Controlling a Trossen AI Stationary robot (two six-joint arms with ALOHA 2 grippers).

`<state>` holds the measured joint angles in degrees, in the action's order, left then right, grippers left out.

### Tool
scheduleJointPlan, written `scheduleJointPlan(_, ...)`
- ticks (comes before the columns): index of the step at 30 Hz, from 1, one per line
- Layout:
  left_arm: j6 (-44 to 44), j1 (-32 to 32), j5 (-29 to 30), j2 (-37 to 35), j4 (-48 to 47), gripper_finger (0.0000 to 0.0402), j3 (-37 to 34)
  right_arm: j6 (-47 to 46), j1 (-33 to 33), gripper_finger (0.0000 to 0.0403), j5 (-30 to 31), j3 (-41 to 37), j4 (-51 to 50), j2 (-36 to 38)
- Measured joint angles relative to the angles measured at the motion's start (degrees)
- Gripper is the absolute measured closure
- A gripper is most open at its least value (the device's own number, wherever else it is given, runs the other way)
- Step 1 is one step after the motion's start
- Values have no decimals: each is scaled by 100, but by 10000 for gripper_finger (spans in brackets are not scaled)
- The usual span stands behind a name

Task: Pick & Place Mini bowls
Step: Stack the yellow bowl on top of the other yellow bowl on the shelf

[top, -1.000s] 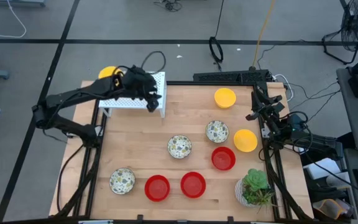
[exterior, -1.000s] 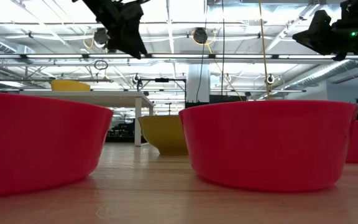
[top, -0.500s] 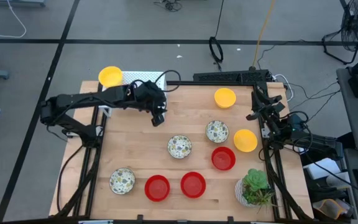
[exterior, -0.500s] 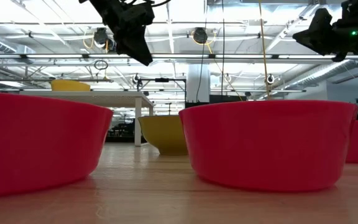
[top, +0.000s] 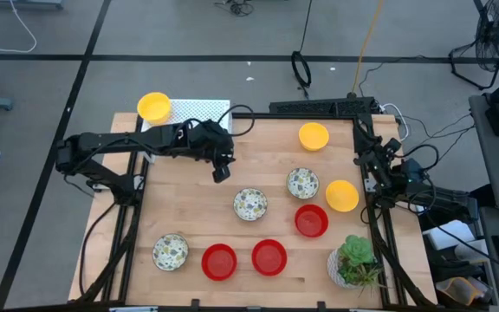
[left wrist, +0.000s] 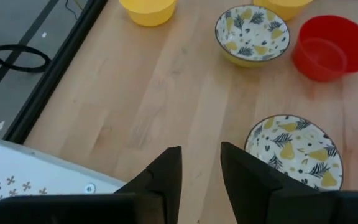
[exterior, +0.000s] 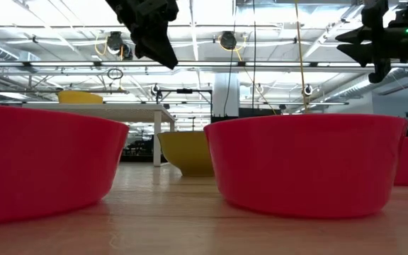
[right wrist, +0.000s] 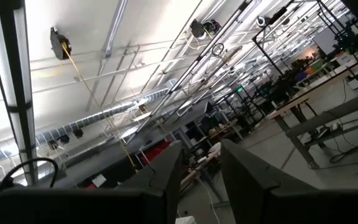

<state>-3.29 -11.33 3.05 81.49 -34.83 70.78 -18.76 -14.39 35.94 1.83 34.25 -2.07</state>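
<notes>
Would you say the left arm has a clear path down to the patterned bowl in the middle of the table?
Probably yes. The left gripper hangs open above bare wood just short of the patterned bowl, with nothing between them; the neighbouring bowls sit apart from it.

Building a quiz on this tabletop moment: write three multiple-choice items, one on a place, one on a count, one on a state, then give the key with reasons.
1. Where does the yellow bowl off the tabletop sit?
A. on top of the white perforated rack
B. inside a red bowl
C. against the potted plant

2. How many red bowls stand on the wooden table?
A. one
B. three
C. five

3. How does the left gripper stand?
A. shut on a patterned bowl
B. jaws open, holding nothing
C. shut on a yellow bowl

Key:
1 A, the high view shows it at the rack's outer corner.
2 B, the high view shows three red bowls.
3 B, the left wrist view shows bare wood through the gap.
</notes>
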Motion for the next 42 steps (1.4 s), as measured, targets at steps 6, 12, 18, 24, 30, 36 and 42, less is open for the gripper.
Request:
scheduleJointPlan(6, 2, 37, 0, 0, 54, 289, 0, -13, 0, 300, -2, 0, -27, 0)
scheduleJointPlan(12, 2, 35, 0, 0, 85, 289, 0, -18, 0, 300, -20, 0, 120, 0)
scheduleJointPlan(18, 3, 35, 2, 0, 156, 289, 0, -726, 42, 300, -24, 0, 112, 0)
scheduleJointPlan(24, 4, 35, 2, 0, 197, 289, 0, -806, 37, 300, -14, 0, 153, 0)
scheduleJointPlan(30, 24, 35, 2, -2, 196, 289, 0, -795, 37, 300, -24, 0, 129, 0)
scheduleJointPlan(36, 28, 35, 2, -2, 194, 289, 0, 16, 37, 300, -266, 0, 88, -2)
scheduleJointPlan(42, 36, 33, 2, -2, 201, 289, 0, 353, 43, 300, -1905, 225, -345, -188)
